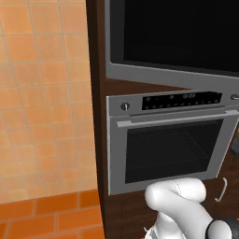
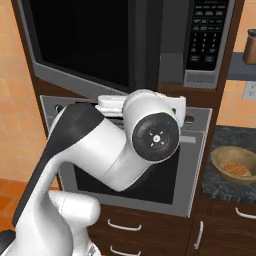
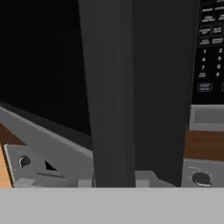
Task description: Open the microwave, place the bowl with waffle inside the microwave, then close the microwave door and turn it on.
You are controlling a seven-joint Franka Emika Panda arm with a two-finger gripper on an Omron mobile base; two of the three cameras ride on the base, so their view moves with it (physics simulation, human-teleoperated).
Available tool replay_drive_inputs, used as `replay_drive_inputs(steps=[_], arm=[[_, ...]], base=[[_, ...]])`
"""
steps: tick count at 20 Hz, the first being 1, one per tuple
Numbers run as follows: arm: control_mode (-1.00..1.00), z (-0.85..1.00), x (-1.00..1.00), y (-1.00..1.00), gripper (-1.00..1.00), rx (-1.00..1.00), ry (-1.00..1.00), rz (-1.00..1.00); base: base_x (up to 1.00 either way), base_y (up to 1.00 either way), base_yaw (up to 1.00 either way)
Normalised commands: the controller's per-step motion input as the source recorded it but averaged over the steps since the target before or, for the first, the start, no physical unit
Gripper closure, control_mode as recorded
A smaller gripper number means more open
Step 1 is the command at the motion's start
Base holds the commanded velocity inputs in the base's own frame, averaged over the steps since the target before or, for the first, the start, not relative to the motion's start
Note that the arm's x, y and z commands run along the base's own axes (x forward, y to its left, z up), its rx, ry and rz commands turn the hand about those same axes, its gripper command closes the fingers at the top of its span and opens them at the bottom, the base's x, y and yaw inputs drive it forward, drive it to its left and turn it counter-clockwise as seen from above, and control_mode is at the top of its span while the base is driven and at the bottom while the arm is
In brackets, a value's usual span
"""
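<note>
The microwave [image 2: 200, 45] is built into dark wood cabinetry, with its keypad [image 3: 210, 48] on the right. The microwave door [image 2: 80, 40], a black glass panel edged in grey, stands swung partly outward. Its free edge [image 3: 107, 96] runs as a grey vertical band close in front of the hand camera, with the dark cavity [image 3: 162, 96] to its right. My white hand [image 2: 112, 104] sits at the door's free edge, and its fingers are hidden behind my own arm. The tan bowl with waffle [image 2: 234, 166] rests on the dark counter [image 2: 220, 192] at the right.
The silver oven [image 1: 168, 144] with knob [image 1: 125, 106] and bar handle sits directly below the microwave. My bulky elbow joint [image 2: 156, 137] hangs in front of the oven door. Drawers with curved handles [image 2: 122, 226] lie under it. A brown jar [image 2: 250, 47] stands on a shelf at the right.
</note>
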Motion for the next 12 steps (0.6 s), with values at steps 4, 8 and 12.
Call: replay_drive_inputs(steps=[4, 8, 12], arm=[[-1.0, 0.22, -0.8, 0.42, -1.0, -0.16, -0.05, 0.07], [-1.0, 0.39, -0.4, -0.04, -1.0, -0.06, -0.08, 0.0], [-1.0, 0.47, -0.48, -0.43, -1.0, 0.0, -0.16, 0.0]], base=[[0.0, 0.0, 0.0], [0.0, 0.0, 0.0], [0.0, 0.0, 0.0]])
